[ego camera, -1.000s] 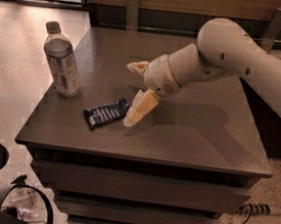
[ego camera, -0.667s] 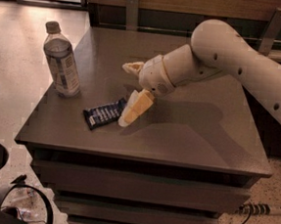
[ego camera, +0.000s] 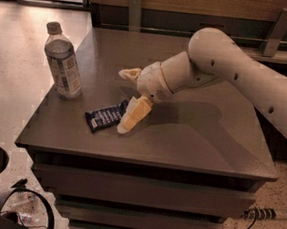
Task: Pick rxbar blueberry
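The rxbar blueberry [ego camera: 104, 116], a small flat dark navy bar with white lettering, lies on the grey table [ego camera: 192, 136] near its front left. My gripper [ego camera: 128, 96] reaches in from the right on a cream arm and is open. Its near finger [ego camera: 134, 114] points down at the bar's right end, right next to it. The far finger [ego camera: 130, 73] stands off behind the bar. Nothing is between the fingers.
A clear plastic water bottle [ego camera: 63, 62] stands upright at the table's left edge, just behind and left of the bar. The table's front edge is close to the bar. Cables and dark gear [ego camera: 19, 211] lie on the floor at lower left.
My arm has moved a little left, bringing the near finger closer to the bar's right end. The bar and the bottle have not moved.
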{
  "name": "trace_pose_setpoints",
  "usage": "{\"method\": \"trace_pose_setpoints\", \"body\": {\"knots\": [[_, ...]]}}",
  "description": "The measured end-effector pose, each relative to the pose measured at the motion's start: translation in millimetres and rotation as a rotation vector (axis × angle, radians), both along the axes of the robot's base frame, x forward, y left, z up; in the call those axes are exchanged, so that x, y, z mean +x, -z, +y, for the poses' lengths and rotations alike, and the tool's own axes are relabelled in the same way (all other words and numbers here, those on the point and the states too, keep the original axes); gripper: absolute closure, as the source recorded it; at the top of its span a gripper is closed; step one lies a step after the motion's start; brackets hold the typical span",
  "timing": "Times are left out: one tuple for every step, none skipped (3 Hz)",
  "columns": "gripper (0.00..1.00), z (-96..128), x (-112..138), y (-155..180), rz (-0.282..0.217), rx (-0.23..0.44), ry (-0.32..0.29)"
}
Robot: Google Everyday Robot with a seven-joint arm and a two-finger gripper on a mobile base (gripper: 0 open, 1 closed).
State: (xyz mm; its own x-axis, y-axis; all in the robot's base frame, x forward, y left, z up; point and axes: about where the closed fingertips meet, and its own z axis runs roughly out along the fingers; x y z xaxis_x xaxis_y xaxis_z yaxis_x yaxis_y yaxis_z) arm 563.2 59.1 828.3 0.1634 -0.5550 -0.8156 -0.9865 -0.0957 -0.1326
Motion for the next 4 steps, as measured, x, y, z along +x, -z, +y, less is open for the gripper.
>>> {"method": "trace_pose_setpoints", "body": {"knots": [[0.0,-3,-3,2,-0.01,0.003,-0.024],[0.0,-6,-4,2,-0.015,-0.011,-0.039],[0.0,-2,-6,4,-0.017,-0.035,-0.063],[0.0,5,-7,6,-0.016,-0.072,-0.092]]}}
